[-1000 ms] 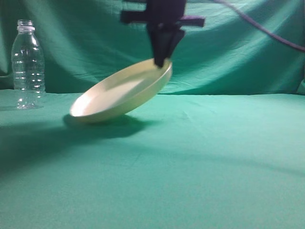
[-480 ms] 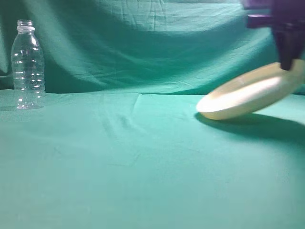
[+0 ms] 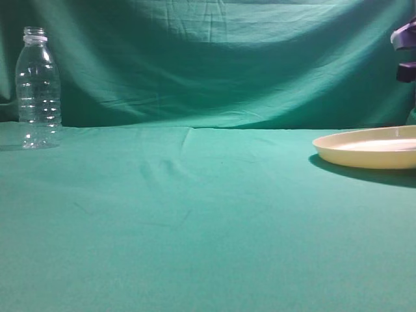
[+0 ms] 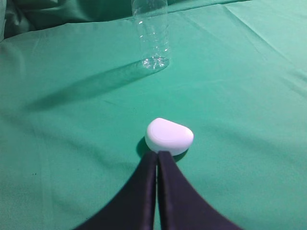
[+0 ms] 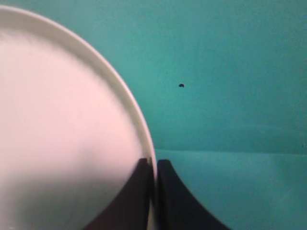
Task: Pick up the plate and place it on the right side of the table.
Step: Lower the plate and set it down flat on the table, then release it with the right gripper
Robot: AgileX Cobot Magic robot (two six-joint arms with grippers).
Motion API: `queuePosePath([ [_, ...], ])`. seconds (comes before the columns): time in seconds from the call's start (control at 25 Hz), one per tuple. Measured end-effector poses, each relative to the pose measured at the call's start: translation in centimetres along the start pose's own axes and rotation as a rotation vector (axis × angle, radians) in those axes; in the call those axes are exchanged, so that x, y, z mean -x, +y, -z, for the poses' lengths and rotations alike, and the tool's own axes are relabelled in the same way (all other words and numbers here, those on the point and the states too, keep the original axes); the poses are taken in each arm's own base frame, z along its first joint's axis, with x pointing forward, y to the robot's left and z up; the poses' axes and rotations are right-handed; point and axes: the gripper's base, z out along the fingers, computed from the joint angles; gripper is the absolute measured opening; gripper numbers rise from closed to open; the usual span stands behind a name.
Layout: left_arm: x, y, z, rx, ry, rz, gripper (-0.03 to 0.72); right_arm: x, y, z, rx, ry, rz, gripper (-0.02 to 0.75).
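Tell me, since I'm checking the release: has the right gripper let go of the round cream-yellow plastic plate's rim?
No, the right gripper sits shut on the rim of the plate.

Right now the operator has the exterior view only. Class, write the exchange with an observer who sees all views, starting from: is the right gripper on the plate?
Observer: Yes. The right gripper is shut on the rim of the plate, one finger inside, one outside.
Operator: And the left gripper?
Observer: The left gripper is shut, with nothing between its fingers.
Operator: Anything near it that I cannot see?
Observer: A small white object lies on the table just ahead of its tips.
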Motion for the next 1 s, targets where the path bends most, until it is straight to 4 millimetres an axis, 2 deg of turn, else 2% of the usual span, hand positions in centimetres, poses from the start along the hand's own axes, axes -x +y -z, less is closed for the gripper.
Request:
queuePosePath([
  [0.12,0.0,0.0,0.0,0.000,0.000,0.000,0.000,0.0,-0.1,-1.0,0.001,0.010,-0.003,0.000],
  [0.16,0.0,0.0,0.0,0.000,0.000,0.000,0.000,0.0,-0.1,-1.4,0.002,0.019,-0.003,0.052],
  [0.2,0.0,0.0,0.0,0.000,0.000,0.000,0.000,0.0,-0.1,-2.0,0.003,0.032,-0.003,0.052],
  [0.36,0.0,0.0,0.0,0.000,0.000,0.000,0.000,-0.4,0.1,-2.9,0.015,0.069,-0.009,0.329],
  [0.44,0.0,0.0,0.0,0.000,0.000,0.000,0.000,-0.2,0.0,-2.2,0.015,0.073,-0.011,0.471],
  [0.52,0.0,0.0,0.0,0.000,0.000,0.000,0.000,0.4,-0.1,-0.9,0.018,0.062,-0.016,0.566],
  [0.56,0.0,0.0,0.0,0.000,0.000,0.000,0.000,0.7,-0.1,-0.1,0.023,0.056,-0.021,0.590],
  [0.68,0.0,0.0,0.0,0.000,0.000,0.000,0.000,1.5,-0.2,3.4,0.031,0.037,-0.030,0.576],
  [0.72,0.0,0.0,0.0,0.000,0.000,0.000,0.000,1.6,-0.2,4.5,0.037,0.039,-0.034,0.533],
  [0.8,0.0,0.0,0.0,0.000,0.000,0.000,0.000,1.4,-0.1,7.0,0.053,0.034,-0.044,0.407],
  [0.92,0.0,0.0,0.0,0.000,0.000,0.000,0.000,0.5,0.3,10.5,0.098,-0.003,-0.058,0.139],
  [1.0,0.0,0.0,0.0,0.000,0.000,0.000,0.000,-0.1,0.7,13.0,0.133,-0.056,-0.059,0.048],
])
